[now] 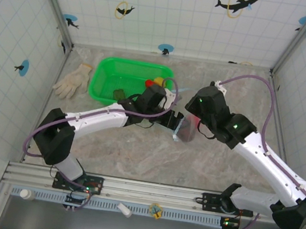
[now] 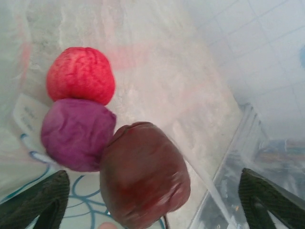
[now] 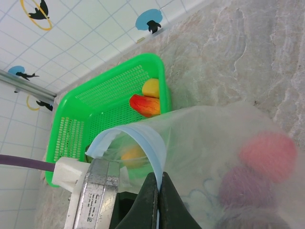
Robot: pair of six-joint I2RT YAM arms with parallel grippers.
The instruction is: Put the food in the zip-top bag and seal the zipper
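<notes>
- Because the bag point(image 1: 186, 130) is thin, crinkly film, I judge it light, limp and slippery. It will fold wherever nothing holds it, so the stiffer zipper point(image 3: 143, 138) along the rim is the place to take it.
- It lies at the table's centre, its mouth turned toward the basket point(image 1: 103, 84).
- Three bits of food sit inside, touching in a row: a red piece point(image 2: 81, 75), a magenta piece point(image 2: 76, 133) and a maroon piece point(image 2: 143, 174). They look light, round and likely to roll if the bag tips.
- The right gripper point(image 3: 157, 200) is clenched on the bag's rim and props the mouth open.
- The left gripper point(image 2: 155, 202) hangs at the mouth, at nine o'clock of the bag, with its jaws spread wide and grasping nothing.
- The basket, at ten o'clock of the bag, holds a yellow piece point(image 3: 151, 87) and a red-orange piece point(image 3: 145, 105), so filling looks unfinished and sealing is not yet due.
- A glove point(image 1: 72, 81) lies at nine o'clock of the basket.
</notes>
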